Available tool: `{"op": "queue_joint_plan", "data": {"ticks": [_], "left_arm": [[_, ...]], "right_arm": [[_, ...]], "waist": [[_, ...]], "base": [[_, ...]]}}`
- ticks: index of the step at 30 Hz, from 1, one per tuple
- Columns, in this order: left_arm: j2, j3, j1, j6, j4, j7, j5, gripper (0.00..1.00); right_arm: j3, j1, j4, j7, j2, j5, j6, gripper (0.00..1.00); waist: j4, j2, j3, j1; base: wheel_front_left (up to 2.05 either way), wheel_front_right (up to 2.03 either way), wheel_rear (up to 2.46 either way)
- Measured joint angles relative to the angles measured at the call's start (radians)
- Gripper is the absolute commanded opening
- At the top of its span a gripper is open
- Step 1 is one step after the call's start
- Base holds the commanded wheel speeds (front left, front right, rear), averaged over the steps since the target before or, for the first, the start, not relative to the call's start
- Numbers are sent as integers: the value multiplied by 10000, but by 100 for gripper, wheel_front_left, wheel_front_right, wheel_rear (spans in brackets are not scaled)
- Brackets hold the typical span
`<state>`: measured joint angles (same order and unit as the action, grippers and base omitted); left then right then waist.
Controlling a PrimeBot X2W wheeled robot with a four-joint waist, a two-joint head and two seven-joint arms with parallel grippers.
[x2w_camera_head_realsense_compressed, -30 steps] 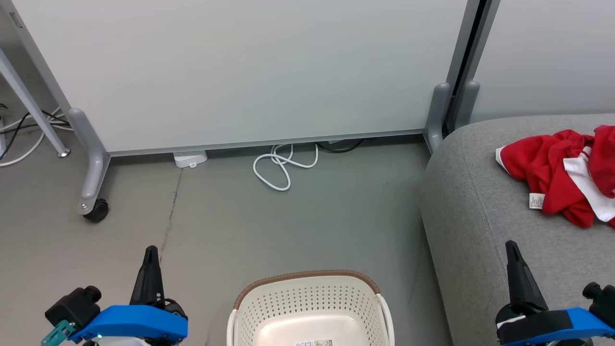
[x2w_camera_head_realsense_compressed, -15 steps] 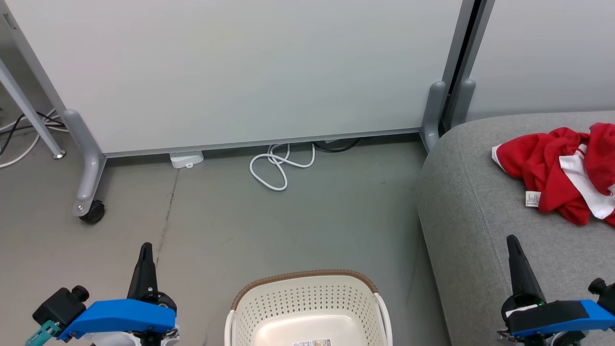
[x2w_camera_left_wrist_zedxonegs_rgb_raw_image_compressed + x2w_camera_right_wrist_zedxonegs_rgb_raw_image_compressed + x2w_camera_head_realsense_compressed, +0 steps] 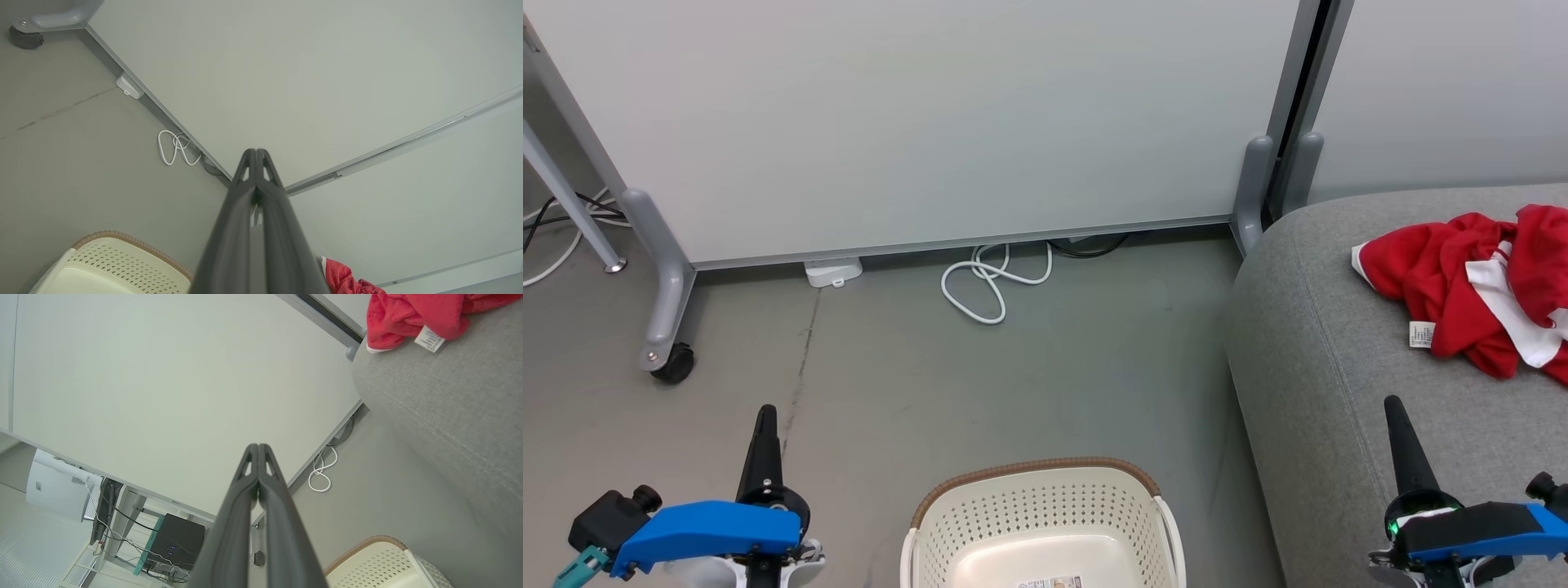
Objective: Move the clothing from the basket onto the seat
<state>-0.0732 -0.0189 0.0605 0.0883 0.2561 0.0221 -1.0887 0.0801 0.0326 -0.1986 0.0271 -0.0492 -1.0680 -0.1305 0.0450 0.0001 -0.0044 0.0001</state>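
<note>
At the lower left of the head view, the left gripper points up the view with its two dark fingers pressed together and nothing between them, over grey floor; ahead of its tip and a little to its left, a black caster sits under the foot of a pale partition panel; to that gripper's right, between the two grippers, the basket rests on the floor, its cream bottom showing a label sticker; beyond the basket, at the panel's foot, a white cable lies in loops; to the basket's right rises the rounded edge of the seat; the right gripper shows against that grey cushion, likewise clenched on nothing; ahead of its tip and a little to its right, well apart from it, the clothing lies crumpled on the seat, red with white panels and a small white tag; part of it runs past the view's right edge.
</note>
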Motion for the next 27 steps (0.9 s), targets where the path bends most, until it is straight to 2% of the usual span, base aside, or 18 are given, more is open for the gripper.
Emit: {"op": "queue_joint_plan", "data": {"ticks": [27], "left_arm": [[121,-439,198,180,-36,-650,-2510,0]], "right_arm": [[157,332,-217,-671,-2,-2621,2,0]], "waist": [[-188,0,30,0]], "base": [[0,0,0]]}}
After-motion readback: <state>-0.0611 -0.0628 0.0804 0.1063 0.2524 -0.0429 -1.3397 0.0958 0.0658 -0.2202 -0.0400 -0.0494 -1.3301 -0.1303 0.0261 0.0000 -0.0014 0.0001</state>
